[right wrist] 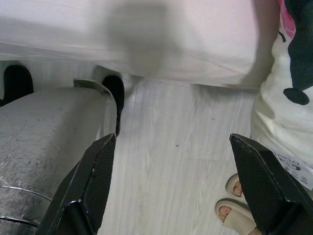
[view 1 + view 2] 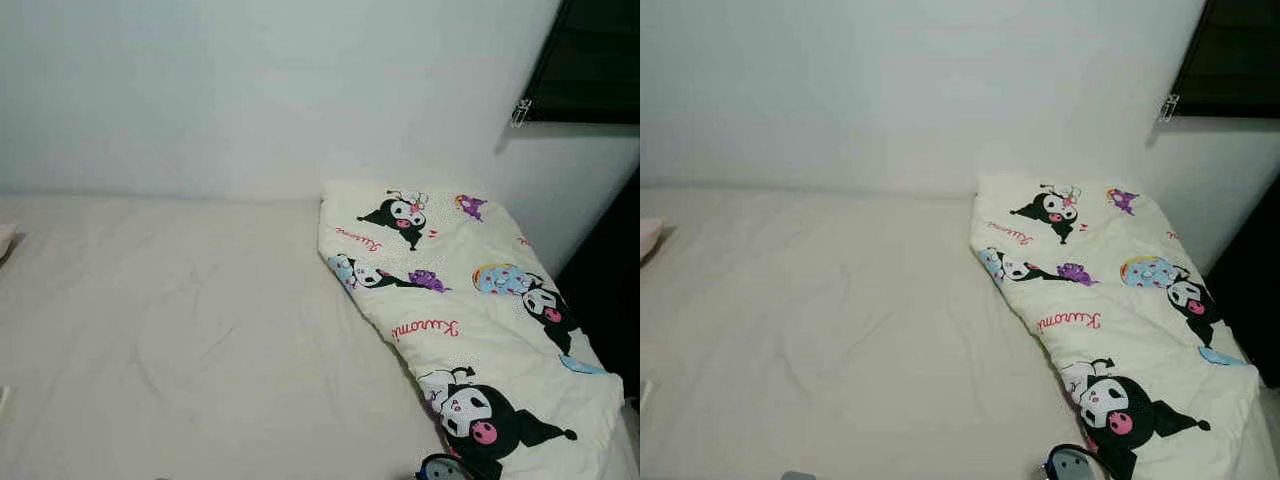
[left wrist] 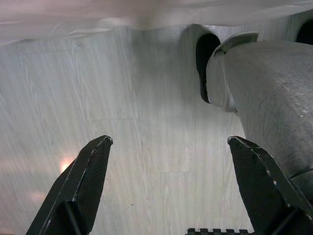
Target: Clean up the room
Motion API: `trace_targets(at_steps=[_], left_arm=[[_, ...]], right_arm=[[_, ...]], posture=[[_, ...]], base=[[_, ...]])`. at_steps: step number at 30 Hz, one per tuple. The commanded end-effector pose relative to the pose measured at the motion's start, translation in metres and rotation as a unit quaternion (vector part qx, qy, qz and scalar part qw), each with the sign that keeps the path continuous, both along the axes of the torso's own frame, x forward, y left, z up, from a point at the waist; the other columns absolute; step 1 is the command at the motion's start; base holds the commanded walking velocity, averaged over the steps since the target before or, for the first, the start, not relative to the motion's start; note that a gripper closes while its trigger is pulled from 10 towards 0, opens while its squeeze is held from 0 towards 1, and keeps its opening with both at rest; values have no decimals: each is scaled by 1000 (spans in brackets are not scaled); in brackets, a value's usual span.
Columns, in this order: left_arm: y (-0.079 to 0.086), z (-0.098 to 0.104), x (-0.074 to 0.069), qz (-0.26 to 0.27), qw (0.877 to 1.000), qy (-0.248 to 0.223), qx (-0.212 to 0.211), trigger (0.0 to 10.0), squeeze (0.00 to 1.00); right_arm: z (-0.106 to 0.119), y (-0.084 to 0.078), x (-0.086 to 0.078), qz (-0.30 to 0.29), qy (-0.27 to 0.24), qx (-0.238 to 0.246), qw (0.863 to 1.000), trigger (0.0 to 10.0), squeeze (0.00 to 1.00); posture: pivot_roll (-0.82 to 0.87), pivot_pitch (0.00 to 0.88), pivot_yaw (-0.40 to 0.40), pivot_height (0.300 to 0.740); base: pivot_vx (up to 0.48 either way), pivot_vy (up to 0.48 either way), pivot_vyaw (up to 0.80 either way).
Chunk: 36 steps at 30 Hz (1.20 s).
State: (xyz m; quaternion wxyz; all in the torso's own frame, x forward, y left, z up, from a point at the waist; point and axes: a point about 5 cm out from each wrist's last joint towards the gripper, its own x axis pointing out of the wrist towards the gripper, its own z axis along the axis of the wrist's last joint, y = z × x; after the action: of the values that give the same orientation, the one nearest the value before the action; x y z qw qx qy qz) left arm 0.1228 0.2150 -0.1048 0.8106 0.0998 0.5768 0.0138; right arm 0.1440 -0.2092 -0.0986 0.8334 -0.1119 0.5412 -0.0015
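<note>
Where bed meets wall, folded cartoon quilt alongside.

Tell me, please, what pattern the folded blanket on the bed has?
Cream blanket with black cartoon characters, clearest in the left eye view.

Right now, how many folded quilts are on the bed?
1. The cartoon-print quilt lies folded along the right side of the bed, its far end against the wall. Others may lie out of frame.
</note>
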Motion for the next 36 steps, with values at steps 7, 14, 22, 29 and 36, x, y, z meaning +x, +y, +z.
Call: trace_targets(at_steps=[7,14,22,29,36], left_arm=[[3,0,-3,-2,1000,4,2,10000,0],[4,0,0,2,1000,3,2,10000,0],[5,1,1,3,1000,1,2,10000,0],[6,2,4,1,1000,-3,3,10000,0],[6,3,4,0,1000,-3,4,10000,0]], right_arm=[[2,-2,4,2,-1,-2,1000,10000,0],[2,-1,5,-1,-2,1,1000,10000,0],[2,1,7,-3,-3,4,1000,10000,0],[3,2,9,-1,-4,3,1000,10000,0],[3,3,9,1,-4,3,1000,10000,0]], posture=[[-91,54,-35,740],[-90,56,-31,740],[-94,45,-29,740],[-91,27,-27,740],[-94,18,-23,740]], base=[[0,0,0],[0,0,0],[0,0,0],[0,0,0],[0,0,0]])
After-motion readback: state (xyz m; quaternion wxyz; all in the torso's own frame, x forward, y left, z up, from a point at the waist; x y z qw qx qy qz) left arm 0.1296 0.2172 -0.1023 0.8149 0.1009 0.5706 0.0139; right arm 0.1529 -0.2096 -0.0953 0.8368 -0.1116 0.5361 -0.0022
